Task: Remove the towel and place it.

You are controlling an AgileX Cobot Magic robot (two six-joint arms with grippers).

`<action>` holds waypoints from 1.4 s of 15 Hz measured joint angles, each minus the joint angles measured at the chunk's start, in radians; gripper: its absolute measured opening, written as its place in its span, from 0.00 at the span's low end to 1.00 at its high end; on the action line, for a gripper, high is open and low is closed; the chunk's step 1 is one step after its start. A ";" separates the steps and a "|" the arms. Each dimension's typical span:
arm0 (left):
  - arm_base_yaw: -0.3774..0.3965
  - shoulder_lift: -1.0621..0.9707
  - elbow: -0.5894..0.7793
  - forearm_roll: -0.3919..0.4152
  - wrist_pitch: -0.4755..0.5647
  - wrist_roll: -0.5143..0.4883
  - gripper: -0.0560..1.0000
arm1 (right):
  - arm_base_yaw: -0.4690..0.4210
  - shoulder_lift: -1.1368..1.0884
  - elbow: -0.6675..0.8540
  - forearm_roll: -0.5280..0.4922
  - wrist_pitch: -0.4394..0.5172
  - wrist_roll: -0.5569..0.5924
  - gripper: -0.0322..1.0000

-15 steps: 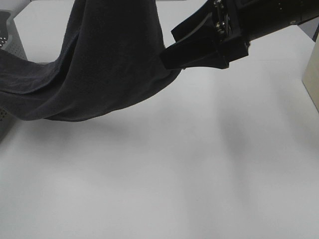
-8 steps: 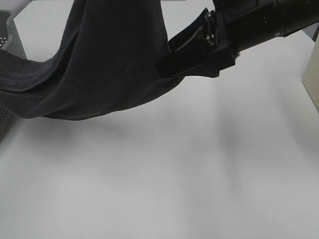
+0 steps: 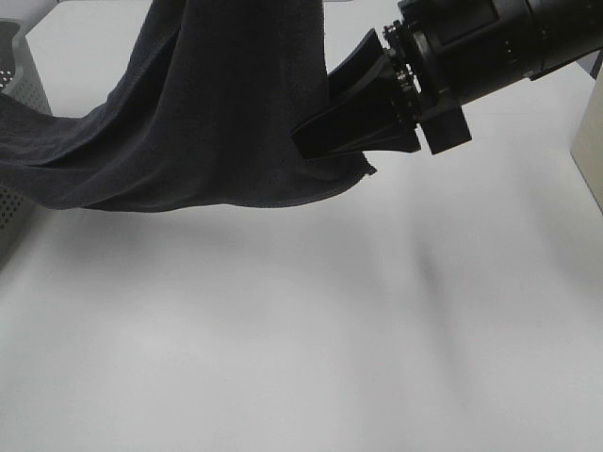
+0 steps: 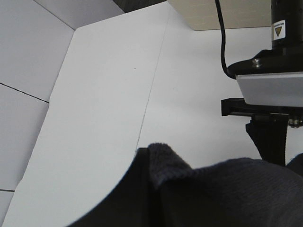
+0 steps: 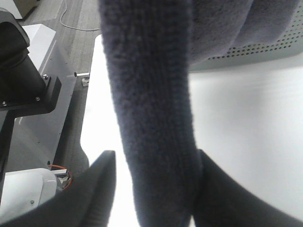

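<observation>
The towel (image 3: 217,113), dark charcoal terry cloth, hangs from above the top of the exterior view. It sags left over a grey perforated basket (image 3: 26,75). My right gripper (image 3: 313,122) is shut on the towel's right edge, just above its loose corner (image 3: 366,169). In the right wrist view the towel (image 5: 156,118) runs as a thick roll between my two black fingers (image 5: 94,189). In the left wrist view the towel (image 4: 227,194) bunches over my left gripper and hides most of it. The left gripper is out of the exterior view.
The white table (image 3: 311,330) lies below the hanging towel. A beige box (image 3: 592,141) stands at the right edge. The basket's perforated wall also shows in the right wrist view (image 5: 246,52). The right arm's wrist and gripper and a cable show in the left wrist view.
My right gripper has shifted slightly left and turned. The towel's lower edge has lifted and pulled straighter, and its right corner now hangs free below the gripper.
</observation>
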 joint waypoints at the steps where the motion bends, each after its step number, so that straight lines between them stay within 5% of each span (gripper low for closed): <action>1: 0.000 0.000 0.000 0.000 -0.007 0.000 0.05 | 0.000 0.000 0.000 0.000 -0.012 0.000 0.43; 6: 0.000 0.008 0.000 0.001 -0.107 0.004 0.05 | 0.000 0.000 0.000 0.000 -0.027 0.002 0.21; 8: 0.000 0.016 0.000 0.000 -0.108 0.004 0.05 | 0.000 0.000 0.000 0.000 -0.027 0.025 0.05; 11: 0.000 0.017 0.000 0.002 -0.103 0.004 0.05 | 0.000 0.000 0.000 0.000 -0.048 0.061 0.05; 15: 0.000 0.017 0.000 0.016 -0.043 -0.047 0.05 | 0.000 -0.014 -0.019 -0.140 -0.192 0.455 0.05; 21: 0.000 0.019 0.000 0.036 -0.186 -0.066 0.05 | 0.000 -0.091 -0.364 -0.682 -0.076 1.135 0.05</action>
